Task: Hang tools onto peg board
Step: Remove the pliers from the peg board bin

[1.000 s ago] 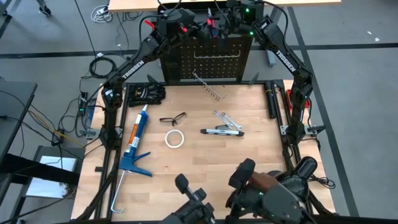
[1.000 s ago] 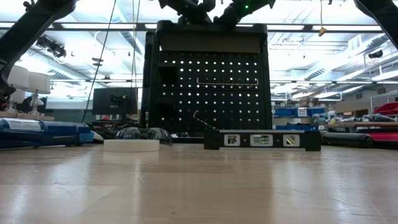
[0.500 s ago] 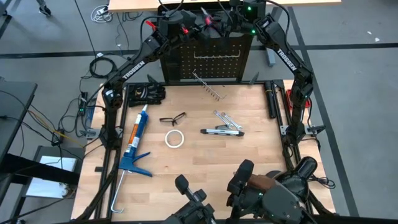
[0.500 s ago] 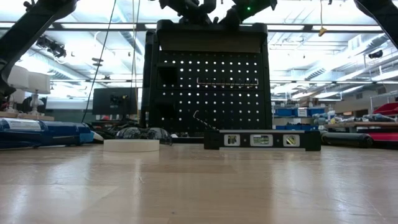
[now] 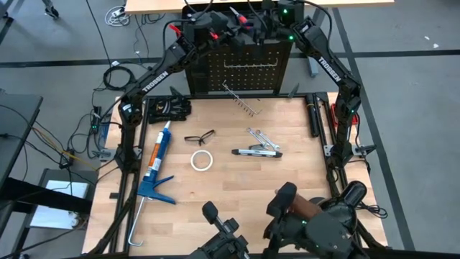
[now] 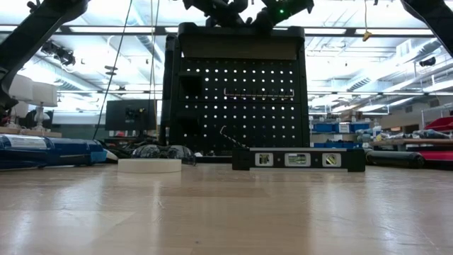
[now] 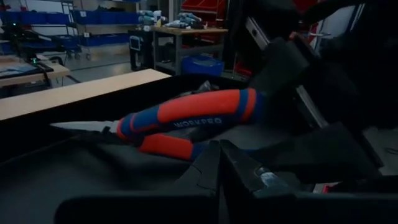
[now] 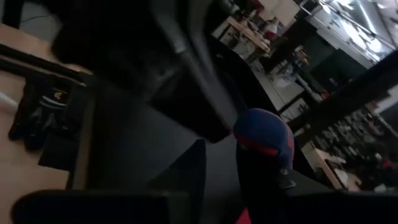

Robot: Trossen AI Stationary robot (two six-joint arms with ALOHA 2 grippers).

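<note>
Above the far peg board (image 5: pixel 241 68), the right gripper (image 8: pixel 221 180) is partly open at the pliers' handle; the closed left gripper (image 7: pixel 217 180) could knock them loose

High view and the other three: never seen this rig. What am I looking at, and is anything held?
It is a robot with two dark arms at a wooden table. The high view looks straight down, the low view looks level across the tabletop, and each wrist view looks past one arm's own fingers.

Both arms reach over the top of the peg board. The left gripper is shut and empty. The pliers lie in the board's top tray, and the right gripper is at their handle; a grip is not clear.

On the table are a caulking gun, safety glasses, a white ring, wrenches, a black-and-silver bar and gloves.
</note>
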